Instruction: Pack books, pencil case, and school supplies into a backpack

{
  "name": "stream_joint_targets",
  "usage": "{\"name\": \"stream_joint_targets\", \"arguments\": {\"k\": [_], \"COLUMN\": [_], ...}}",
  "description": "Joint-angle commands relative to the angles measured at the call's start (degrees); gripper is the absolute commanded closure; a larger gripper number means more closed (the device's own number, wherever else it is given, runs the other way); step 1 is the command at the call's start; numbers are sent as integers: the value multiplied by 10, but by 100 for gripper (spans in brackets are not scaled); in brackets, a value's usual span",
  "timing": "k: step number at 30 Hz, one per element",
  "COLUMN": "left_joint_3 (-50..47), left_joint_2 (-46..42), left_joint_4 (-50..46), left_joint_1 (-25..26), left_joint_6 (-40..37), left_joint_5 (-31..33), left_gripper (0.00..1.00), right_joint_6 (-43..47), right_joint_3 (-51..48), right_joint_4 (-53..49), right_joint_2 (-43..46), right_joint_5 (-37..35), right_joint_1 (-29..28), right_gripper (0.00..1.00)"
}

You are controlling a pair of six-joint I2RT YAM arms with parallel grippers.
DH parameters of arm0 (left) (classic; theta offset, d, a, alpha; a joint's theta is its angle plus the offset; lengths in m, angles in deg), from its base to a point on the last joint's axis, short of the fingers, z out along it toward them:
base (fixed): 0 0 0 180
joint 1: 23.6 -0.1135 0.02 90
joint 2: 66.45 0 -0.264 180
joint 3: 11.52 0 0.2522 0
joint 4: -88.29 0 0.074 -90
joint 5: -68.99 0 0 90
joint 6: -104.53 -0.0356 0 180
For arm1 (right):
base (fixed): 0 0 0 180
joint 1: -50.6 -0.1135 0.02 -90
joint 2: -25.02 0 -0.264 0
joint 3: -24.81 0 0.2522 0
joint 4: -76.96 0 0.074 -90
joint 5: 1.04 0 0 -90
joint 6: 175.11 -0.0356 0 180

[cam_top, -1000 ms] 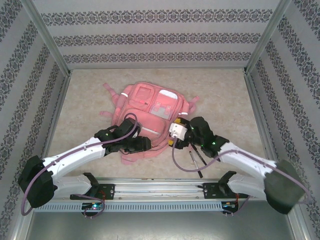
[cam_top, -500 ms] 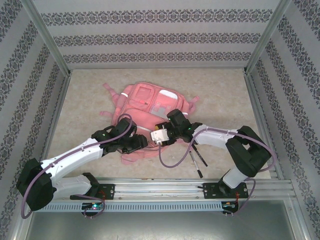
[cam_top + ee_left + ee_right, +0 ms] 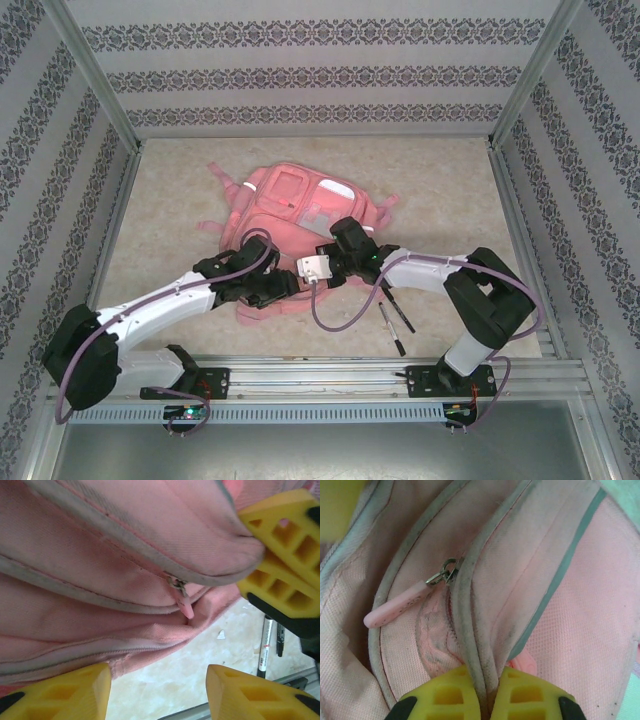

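right wrist view: the right gripper (image 3: 485,682) is clamped on a piped seam of the pink backpack (image 3: 560,605), just beside its zipper pull (image 3: 395,607). the left gripper (image 3: 157,677) stands half open, holding nothing, at the backpack's near side. the backpack lies mid-table (image 3: 170,200); a white pen and a black pen (image 3: 392,318) lie by the table's near edge.

Backpack (image 3: 290,215) lay on bench (image 3: 170,200), its near edge inside right end effector (image 3: 479,695). Left end effector (image 3: 157,692) sat just left of that. Pens (image 3: 395,322) lay right of both.
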Motion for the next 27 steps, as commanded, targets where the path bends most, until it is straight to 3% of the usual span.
{"name": "stream_joint_targets", "arguments": {"k": [1, 11, 14, 18, 23, 27], "left_joint_3": [36, 93, 96, 98, 110, 101], "left_joint_2": [16, 71, 82, 94, 84, 47], "left_joint_4": [16, -5, -3, -11, -87, -101], "left_joint_1": [-6, -7, -7, -7, -9, -31], "left_joint_6": [-8, -54, -62, -87, -149, -224], "left_joint_5": [13, 70, 78, 73, 132, 111], "left_gripper": [47, 48, 58, 79, 98, 100], "right_joint_6": [-52, -106, -114, -115, -102, -33], "right_joint_3": [12, 28, 27, 23, 15, 15], "right_joint_4": [25, 27, 29, 29, 17, -60], "right_joint_2": [26, 46, 50, 53, 66, 89], "right_joint_5": [55, 92, 95, 94, 100, 105], "right_joint_1": [10, 15, 15, 16, 27, 43], "right_gripper": [100, 100, 100, 100, 100, 100]}}
